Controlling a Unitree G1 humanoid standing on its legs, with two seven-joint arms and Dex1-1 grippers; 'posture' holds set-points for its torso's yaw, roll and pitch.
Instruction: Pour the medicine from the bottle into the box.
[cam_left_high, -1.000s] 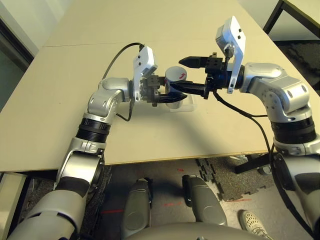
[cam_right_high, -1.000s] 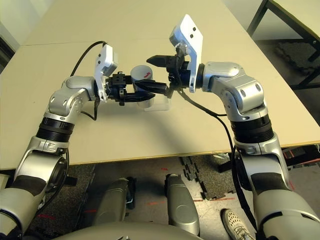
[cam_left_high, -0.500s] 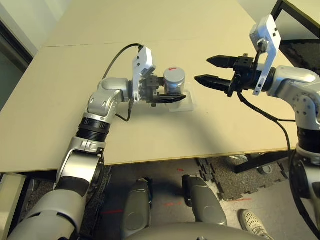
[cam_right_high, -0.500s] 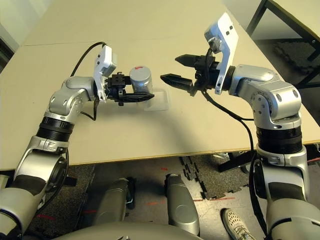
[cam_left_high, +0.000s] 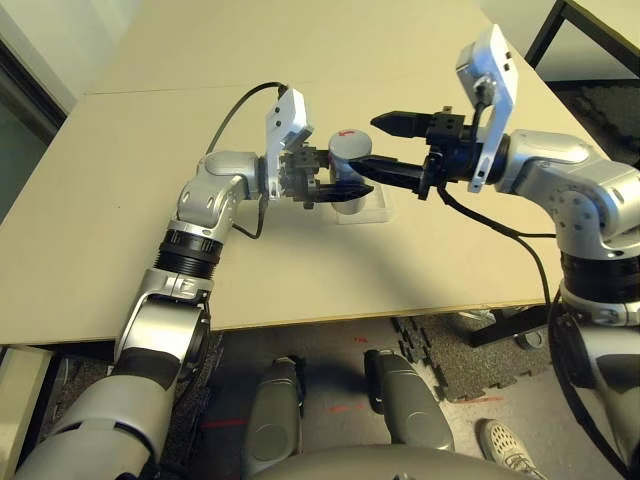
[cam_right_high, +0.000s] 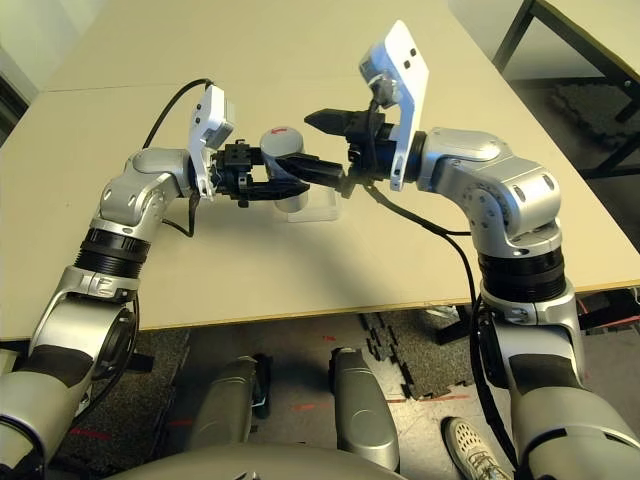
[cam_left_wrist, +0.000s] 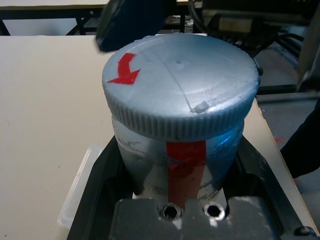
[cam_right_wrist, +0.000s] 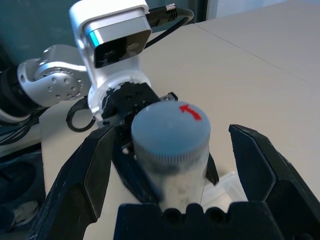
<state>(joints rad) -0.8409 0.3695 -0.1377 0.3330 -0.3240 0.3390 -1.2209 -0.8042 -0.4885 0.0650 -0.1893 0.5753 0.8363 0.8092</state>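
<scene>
My left gripper (cam_left_high: 333, 184) is shut on the body of the silver-grey bottle (cam_left_high: 345, 160) and holds it well above the table. The grey cap (cam_left_wrist: 180, 87) with its red arrow is on. My right gripper (cam_left_high: 368, 145) is open, one black finger (cam_right_wrist: 85, 170) on each side of the cap with a gap to it. The clear plastic box (cam_left_high: 368, 208) lies on the table right under and behind the bottle, partly hidden by it; a corner of the box (cam_left_wrist: 80, 187) shows beside the left fingers.
The beige table (cam_left_high: 120, 200) runs wide to the left and far side, with a seam (cam_left_high: 150, 90) across it. Its front edge is near my body. A black table frame (cam_left_high: 560, 30) stands at the far right, off the table.
Half a second ago my right gripper was drawn back to the right, away from the bottle. It has come back in, open, around the cap. The left gripper has kept hold of the bottle.
</scene>
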